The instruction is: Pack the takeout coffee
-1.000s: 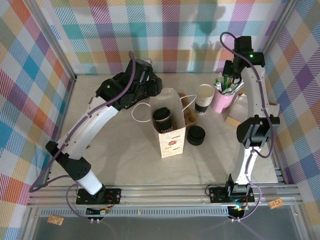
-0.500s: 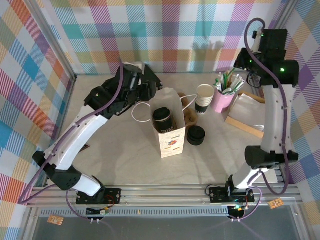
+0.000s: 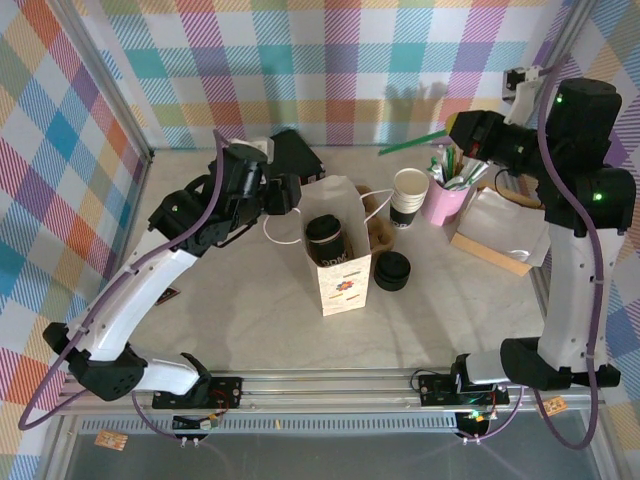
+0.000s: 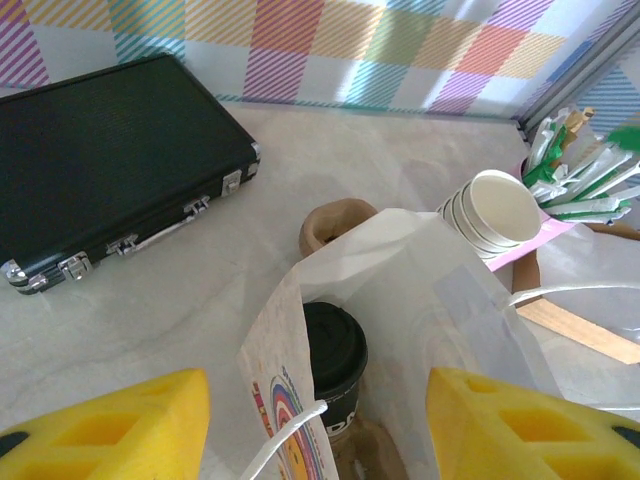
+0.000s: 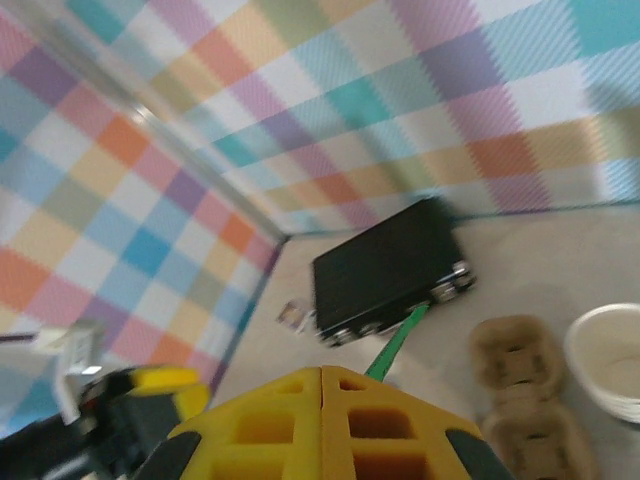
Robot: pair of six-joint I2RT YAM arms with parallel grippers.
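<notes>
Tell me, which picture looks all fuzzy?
The right wrist view is fuzzy: the black case and the checked wall look smeared. The left wrist view is sharp, down to the case's latches. The top external view is clear, with soft shadows on the wall above the pink cup.

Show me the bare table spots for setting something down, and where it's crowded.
Widest bare patch: table between the paper bag and the arm bases. Smaller: back strip between black case and cup stack. Crowded: right of the bag, with lids, carrier, pink cup; right gripper holds a green straw there.
</notes>
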